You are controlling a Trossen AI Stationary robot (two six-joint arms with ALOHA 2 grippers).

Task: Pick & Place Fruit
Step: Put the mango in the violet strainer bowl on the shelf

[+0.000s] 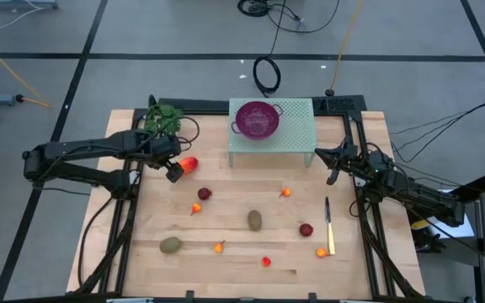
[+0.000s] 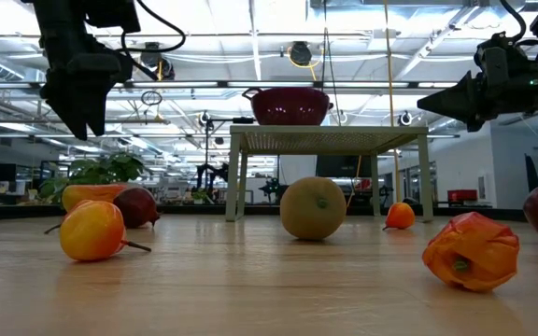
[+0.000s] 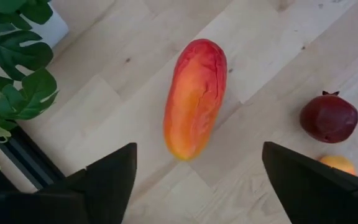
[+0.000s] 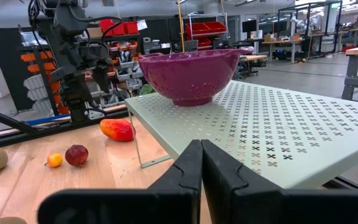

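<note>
**Left gripper over the orange-red fruit, nothing picked**

With its fingers (image 3: 110,180) spread wide and holding nothing, the left gripper (image 1: 173,172) hangs above the table (image 1: 226,261), just beside the orange-red oval fruit (image 3: 194,96), which lies flat on the wood near the leafy plant (image 1: 163,119). Dark red ball (image 3: 329,117) and a small orange one (image 3: 337,164) lie just past it. Right gripper (image 1: 330,164) sits off the right edge of the perforated green stand (image 1: 297,135), fingers (image 4: 185,171) pressed together, empty. Purple colander (image 1: 257,116) on top of the stand. Two brown-green ovals (image 1: 254,220) (image 1: 171,245), more red and orange pieces scattered mid-table; yellow-handled knife (image 1: 329,225) to the right.
</note>
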